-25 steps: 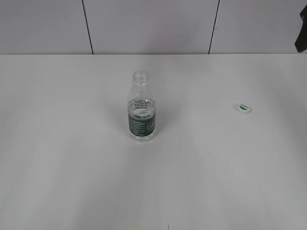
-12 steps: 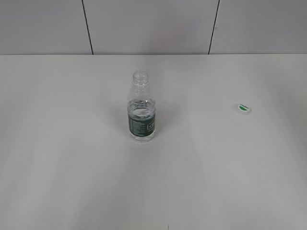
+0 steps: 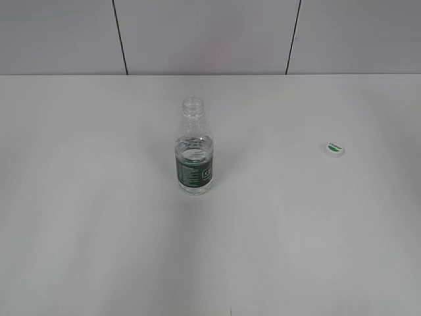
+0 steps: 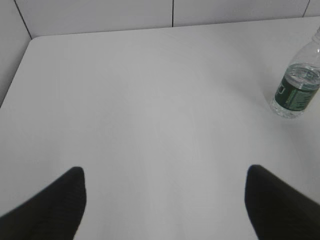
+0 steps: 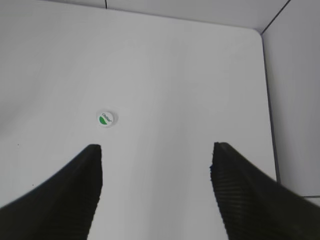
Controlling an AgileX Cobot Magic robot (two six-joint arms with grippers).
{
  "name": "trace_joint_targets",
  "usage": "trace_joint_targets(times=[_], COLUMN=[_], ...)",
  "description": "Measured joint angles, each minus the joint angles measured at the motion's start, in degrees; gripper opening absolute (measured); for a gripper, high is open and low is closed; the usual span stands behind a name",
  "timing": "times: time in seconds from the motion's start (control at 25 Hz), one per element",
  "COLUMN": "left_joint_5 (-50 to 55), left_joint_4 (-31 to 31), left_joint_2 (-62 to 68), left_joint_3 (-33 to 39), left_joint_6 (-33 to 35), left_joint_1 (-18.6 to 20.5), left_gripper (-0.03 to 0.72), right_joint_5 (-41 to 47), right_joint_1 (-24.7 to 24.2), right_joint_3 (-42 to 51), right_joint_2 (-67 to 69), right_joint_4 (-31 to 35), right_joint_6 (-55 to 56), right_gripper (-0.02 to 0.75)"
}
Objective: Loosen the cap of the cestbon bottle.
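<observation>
My left pincer (image 4: 165,200) and right pincer (image 5: 156,187) both hang released over the bare tabletop (image 3: 99,250), grasping nothing. The cestbon bottle (image 3: 194,155) stands upright near the middle, its neck uncapped, and the cap (image 3: 334,149) lies flat well off to its right, green patch up. I judge the loosening done. The risk now is a careless sweep of either arm tipping the uncapped bottle and spilling its water, or flicking the cap off the edge.

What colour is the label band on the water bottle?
Dark green with white print on the bottle; the exterior view shows it best.
</observation>
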Motion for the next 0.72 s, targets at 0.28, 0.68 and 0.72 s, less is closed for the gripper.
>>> trace_joint_targets(times=[0.28,0.68,0.72], left_joint_5=[0.0,0.0,0.0], left_joint_4=[0.0,0.0,0.0], left_joint_2=[0.0,0.0,0.0], left_joint_3=[0.0,0.0,0.0], left_joint_6=[0.0,0.0,0.0], left_joint_1=[0.0,0.0,0.0], left_gripper=[0.59,0.59,0.59], right_joint_5=[-5.3,-6.2,-6.1], right_joint_1=[0.0,0.0,0.0], right_joint_3=[11.0,28.4,29.9], right_joint_2=[-18.5,-43.5,-46.2], right_joint_4=[0.0,-1.4,-1.4], right_joint_6=[0.0,0.9,1.1], right_gripper=[0.52,0.52,0.52])
